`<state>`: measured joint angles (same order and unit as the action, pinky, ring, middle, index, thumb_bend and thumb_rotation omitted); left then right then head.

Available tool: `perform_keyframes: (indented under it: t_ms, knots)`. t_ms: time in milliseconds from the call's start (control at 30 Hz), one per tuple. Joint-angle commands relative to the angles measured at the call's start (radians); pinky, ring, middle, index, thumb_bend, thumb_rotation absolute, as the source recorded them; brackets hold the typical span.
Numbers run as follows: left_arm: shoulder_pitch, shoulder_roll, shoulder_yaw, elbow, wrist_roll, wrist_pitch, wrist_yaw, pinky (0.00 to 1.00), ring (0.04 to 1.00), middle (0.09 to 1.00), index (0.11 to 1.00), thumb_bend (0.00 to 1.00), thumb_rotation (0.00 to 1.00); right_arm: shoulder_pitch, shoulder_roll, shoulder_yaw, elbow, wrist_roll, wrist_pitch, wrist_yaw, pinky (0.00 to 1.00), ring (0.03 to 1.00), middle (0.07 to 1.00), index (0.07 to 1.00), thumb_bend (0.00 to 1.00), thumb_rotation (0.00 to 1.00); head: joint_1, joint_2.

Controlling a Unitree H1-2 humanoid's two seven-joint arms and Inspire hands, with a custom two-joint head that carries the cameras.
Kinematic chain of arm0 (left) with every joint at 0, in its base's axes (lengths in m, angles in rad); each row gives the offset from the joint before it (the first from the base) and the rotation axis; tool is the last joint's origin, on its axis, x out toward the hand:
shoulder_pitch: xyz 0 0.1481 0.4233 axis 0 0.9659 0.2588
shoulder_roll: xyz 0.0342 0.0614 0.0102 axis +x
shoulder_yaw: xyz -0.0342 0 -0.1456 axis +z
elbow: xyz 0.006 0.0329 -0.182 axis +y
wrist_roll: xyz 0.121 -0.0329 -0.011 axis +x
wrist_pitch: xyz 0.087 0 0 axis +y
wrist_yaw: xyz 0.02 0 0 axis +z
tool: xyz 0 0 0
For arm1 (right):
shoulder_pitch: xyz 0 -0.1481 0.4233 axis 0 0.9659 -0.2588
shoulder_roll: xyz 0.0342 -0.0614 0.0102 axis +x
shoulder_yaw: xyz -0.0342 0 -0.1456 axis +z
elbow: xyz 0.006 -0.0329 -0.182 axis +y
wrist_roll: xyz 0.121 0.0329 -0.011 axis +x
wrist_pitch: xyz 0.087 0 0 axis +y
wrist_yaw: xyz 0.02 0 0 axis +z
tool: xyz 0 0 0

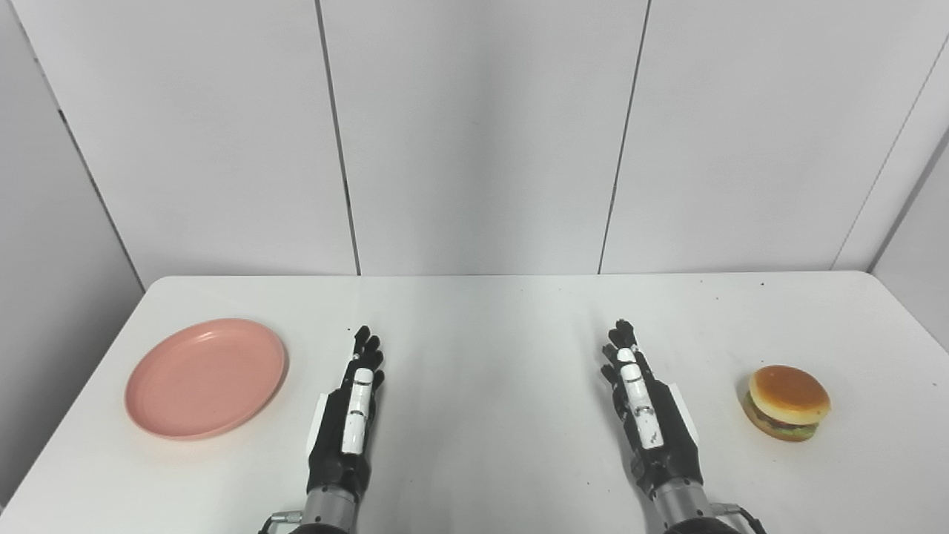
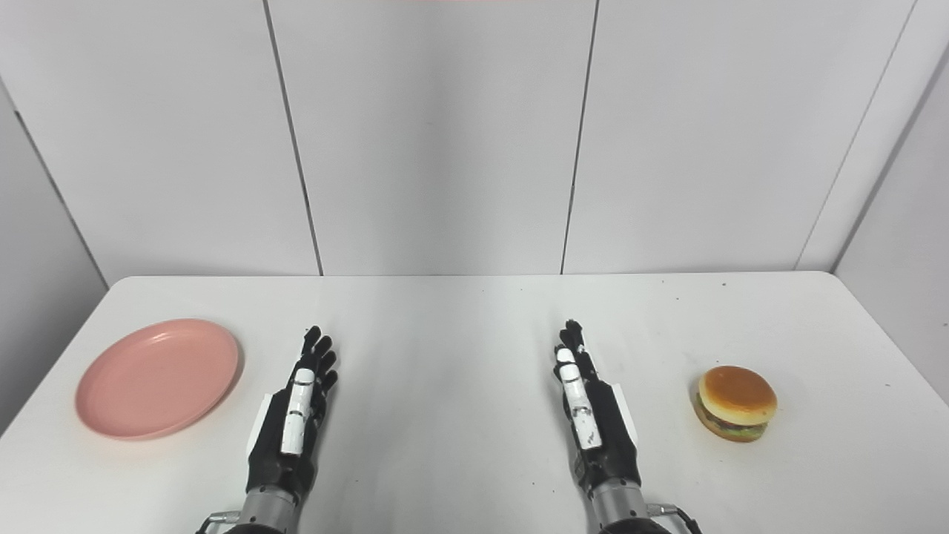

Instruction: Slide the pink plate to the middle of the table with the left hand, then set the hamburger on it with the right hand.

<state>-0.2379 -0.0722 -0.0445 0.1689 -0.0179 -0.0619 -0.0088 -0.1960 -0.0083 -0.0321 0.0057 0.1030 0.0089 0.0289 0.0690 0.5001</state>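
Left eye view. The pink plate (image 1: 205, 378) lies flat on the white worktop (image 1: 489, 319) at about 9 o'clock from the worktop centre, near the left edge, concave side up. The plate is round and has no meaningful long axis; it appears elliptical only because of the camera angle. The left robot hand (image 1: 348, 419) rests just beside it, at the plate's 3 o'clock, not touching it. The fingers are extended and lightly spread, pointing toward 12 o'clock, and hold nothing. This placement probably serves as a start pose: the hand stands between the plate and the centre, so it will likely have to reach across or over the rim to draw the plate inward. The plate is not yet at the middle.

Right eye view. The hamburger (image 2: 736, 404) sits upright at about 3 o'clock from the centre, bun top upward, layers horizontal, its stacking axis vertical. It is also round in plan, so approach direction matters little. The right robot hand (image 2: 593, 419) lies at the hamburger's 9 o'clock, apart from it, fingers straight, slightly spread and empty, pointing toward 12 o'clock. It appears to be waiting, as its step comes second. The centre area between both hands is where the plate should arrive.
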Motion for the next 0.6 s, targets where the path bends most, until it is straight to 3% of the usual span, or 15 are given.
perform_keyframes:
  t_ms: [0, 233, 567]
  knots:
    - [-0.038, 0.005, -0.003, -0.047, -0.014, 0.009, -0.017, 1.0, 1.0, 1.0, 1.0, 0.58, 1.0, -0.022, 0.001, -0.005, -0.045, -0.013, 0.003, -0.015, 1.0, 1.0, 1.0, 1.0, 0.54, 0.9, 0.0, 0.003]
    - [-0.033, -0.002, 0.009, -0.097, -0.032, 0.085, -0.027, 1.0, 1.0, 1.0, 1.0, 0.59, 1.0, -0.019, 0.01, -0.007, -0.057, -0.017, 0.007, -0.032, 1.0, 1.0, 1.0, 1.0, 0.53, 0.89, -0.001, 0.003]
    - [-0.032, -0.001, 0.014, -0.092, -0.053, 0.081, -0.028, 1.0, 1.0, 1.0, 1.0, 0.56, 1.0, -0.013, 0.008, -0.001, -0.066, -0.036, 0.022, -0.034, 1.0, 1.0, 1.0, 1.0, 0.5, 0.92, -0.002, 0.003]
